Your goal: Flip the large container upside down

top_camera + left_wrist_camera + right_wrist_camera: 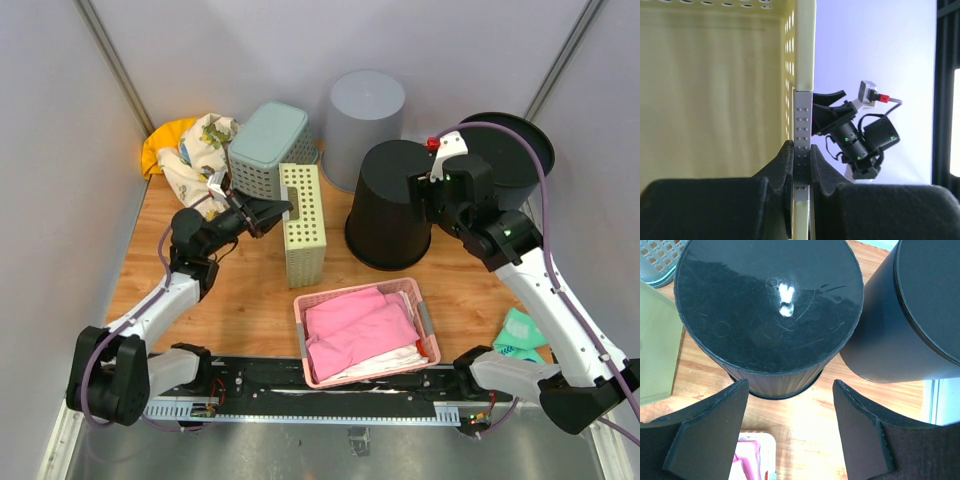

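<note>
A pale yellow-green perforated basket stands tipped on its side on the wooden table. My left gripper is shut on its rim. In the left wrist view both pads pinch the grey strip on the rim between them, at my left gripper, and the basket's inside wall fills the left. A black bin stands upside down, its base facing up. My right gripper hovers over its near right edge, open and empty.
A second black bin stands behind the right arm. A grey bin and a teal basket stand upside down at the back. Cloths lie back left. A pink basket holds pink cloth; a teal cloth lies front right.
</note>
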